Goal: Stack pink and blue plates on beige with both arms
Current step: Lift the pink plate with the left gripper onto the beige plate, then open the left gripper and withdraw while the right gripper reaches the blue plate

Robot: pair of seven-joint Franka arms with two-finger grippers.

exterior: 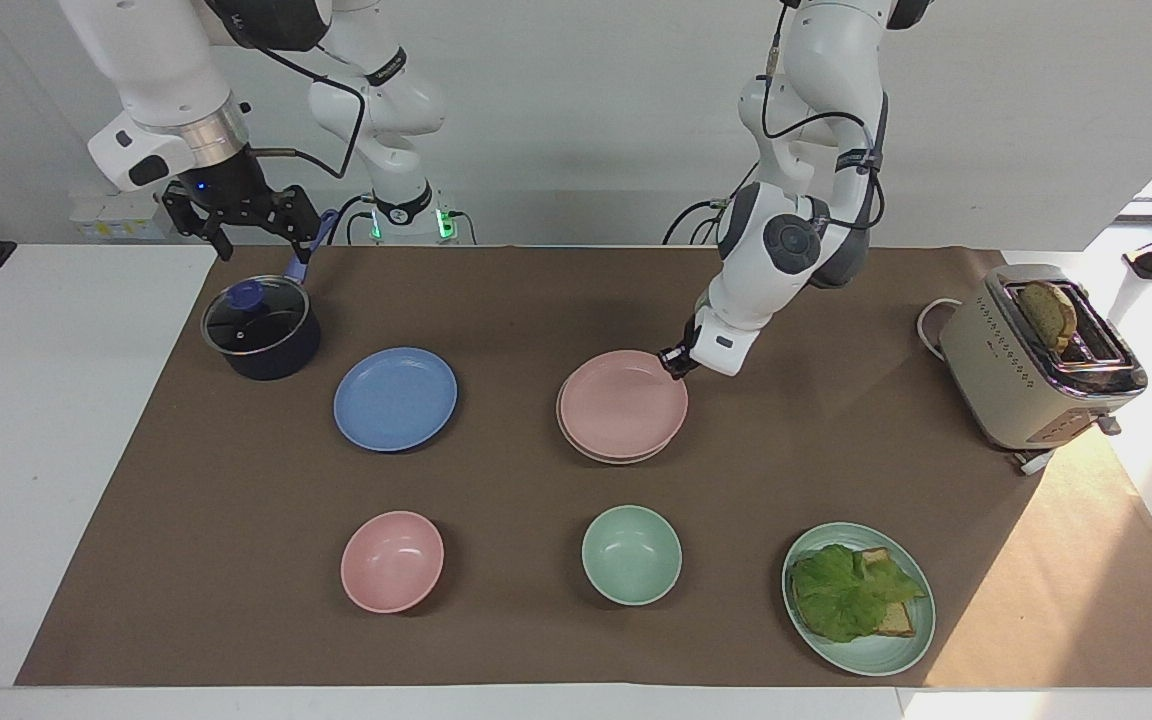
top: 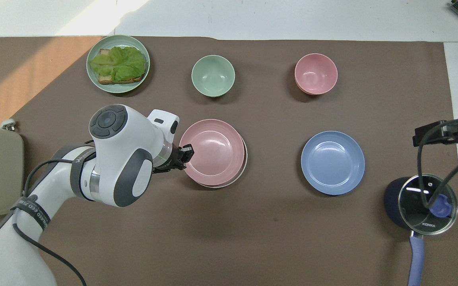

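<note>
The pink plate (exterior: 622,403) (top: 213,151) lies on the beige plate (exterior: 601,455) (top: 245,163) in the middle of the brown mat, so only a thin crescent of beige rim shows. My left gripper (exterior: 674,362) (top: 185,153) is low at the pink plate's rim, on the edge toward the left arm's end, shut on it. The blue plate (exterior: 395,399) (top: 332,162) lies flat beside the stack, toward the right arm's end. My right gripper (exterior: 258,238) (top: 443,135) waits open and empty in the air beside the pot.
A dark pot with a glass lid (exterior: 261,325) (top: 422,204) stands at the right arm's end and a toaster (exterior: 1036,360) at the left arm's end. Farther from the robots stand a pink bowl (exterior: 392,560), a mint bowl (exterior: 631,554) and a mint plate (exterior: 886,660) with lettuce and toast.
</note>
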